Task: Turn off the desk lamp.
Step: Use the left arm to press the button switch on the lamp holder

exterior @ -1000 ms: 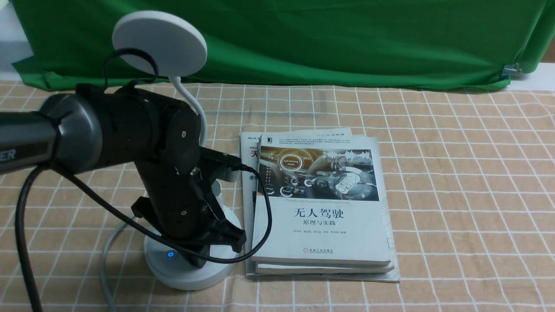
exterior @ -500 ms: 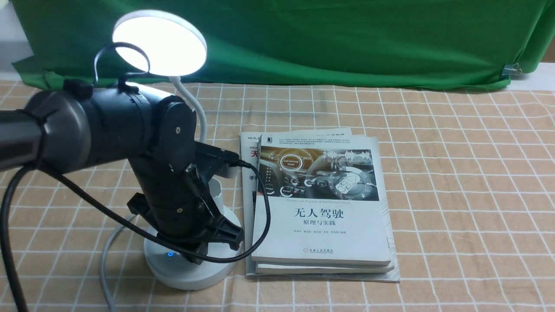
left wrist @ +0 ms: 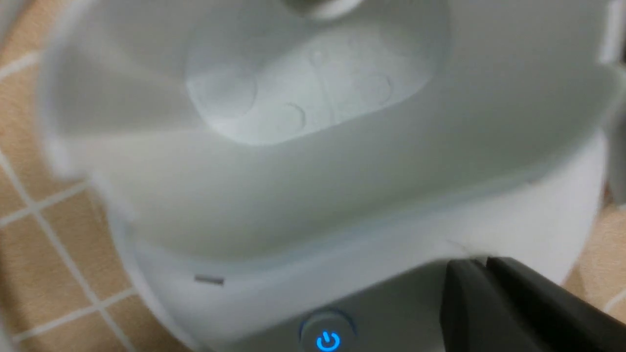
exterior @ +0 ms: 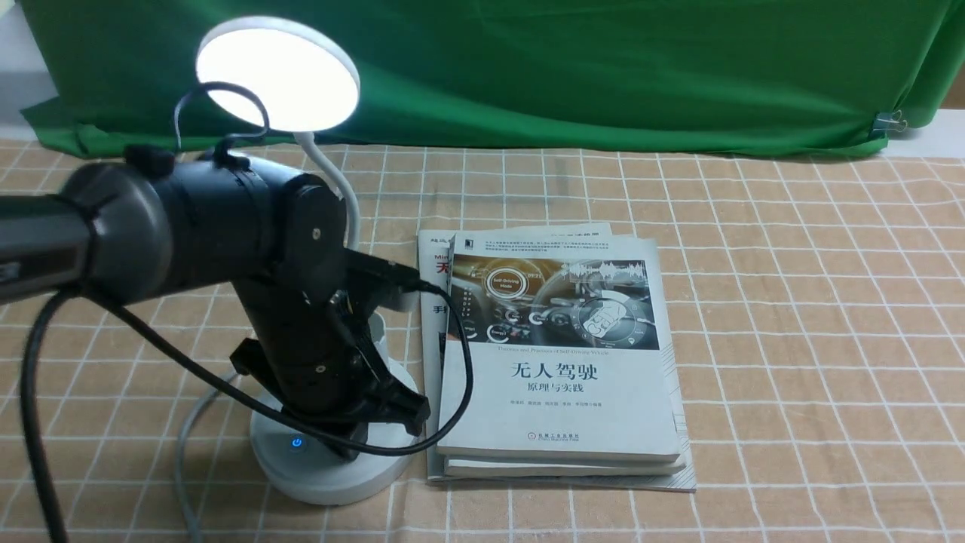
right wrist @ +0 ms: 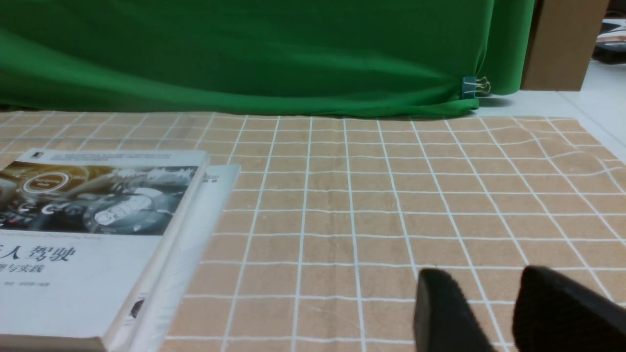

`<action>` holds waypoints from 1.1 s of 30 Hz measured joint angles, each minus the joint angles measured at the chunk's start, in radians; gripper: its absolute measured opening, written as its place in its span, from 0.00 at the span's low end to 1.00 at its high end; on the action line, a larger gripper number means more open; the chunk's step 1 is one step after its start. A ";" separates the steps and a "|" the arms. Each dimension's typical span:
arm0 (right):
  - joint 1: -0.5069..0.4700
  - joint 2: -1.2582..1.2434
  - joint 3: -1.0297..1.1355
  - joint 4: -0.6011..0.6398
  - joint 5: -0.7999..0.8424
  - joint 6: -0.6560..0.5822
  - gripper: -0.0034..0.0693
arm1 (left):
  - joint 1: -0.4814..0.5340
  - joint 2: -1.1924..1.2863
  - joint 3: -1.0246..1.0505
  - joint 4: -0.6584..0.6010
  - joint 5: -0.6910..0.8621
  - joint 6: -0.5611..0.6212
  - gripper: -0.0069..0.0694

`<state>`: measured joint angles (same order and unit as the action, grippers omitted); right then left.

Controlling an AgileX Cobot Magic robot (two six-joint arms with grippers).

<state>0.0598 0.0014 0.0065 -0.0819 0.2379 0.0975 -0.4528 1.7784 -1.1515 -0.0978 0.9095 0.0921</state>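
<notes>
The desk lamp (exterior: 277, 72) is found on the near left part of the tabletop (exterior: 791, 339), its round base (exterior: 324, 477) just beside a stack of books (exterior: 558, 407). Its disc head is lit, so the task is judged not yet done.

The left claw (left wrist: 481, 264) is poised low over the base with its jaws pressed together and nothing between them. Its tip is seen just beside the power button (left wrist: 327, 340), which glows blue, and not on it. The step in hand is taken to be the press on that button. For the next move a small sideways correction is called for, so that the closed tip is brought over the blue symbol, followed by a short, light push downward. Too hard a push could slide or tip the base.

The right claw (right wrist: 484, 276) is seen well apart from the lamp, held high over bare tabletop, with its jaws parted and empty.

On the top book the title 无人驾驶 and the subtitle 原理与实践 can be read, and "Self-Driving Mode" in a ring on the cover picture. The smaller print cannot be made out.
</notes>
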 joint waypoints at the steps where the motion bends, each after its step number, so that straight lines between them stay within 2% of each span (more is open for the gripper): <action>1: 0.000 0.000 0.000 0.000 0.000 0.000 0.38 | 0.000 0.002 -0.002 -0.001 0.004 0.000 0.10; 20: 0.000 0.000 0.000 0.000 -0.001 0.000 0.38 | 0.000 -0.091 0.000 0.001 0.006 0.001 0.10; 33: 0.000 0.000 0.000 0.000 -0.001 0.000 0.38 | 0.000 0.001 -0.001 0.000 0.006 0.001 0.10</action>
<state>0.0598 0.0014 0.0065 -0.0819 0.2372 0.0975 -0.4528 1.7797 -1.1525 -0.0978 0.9154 0.0931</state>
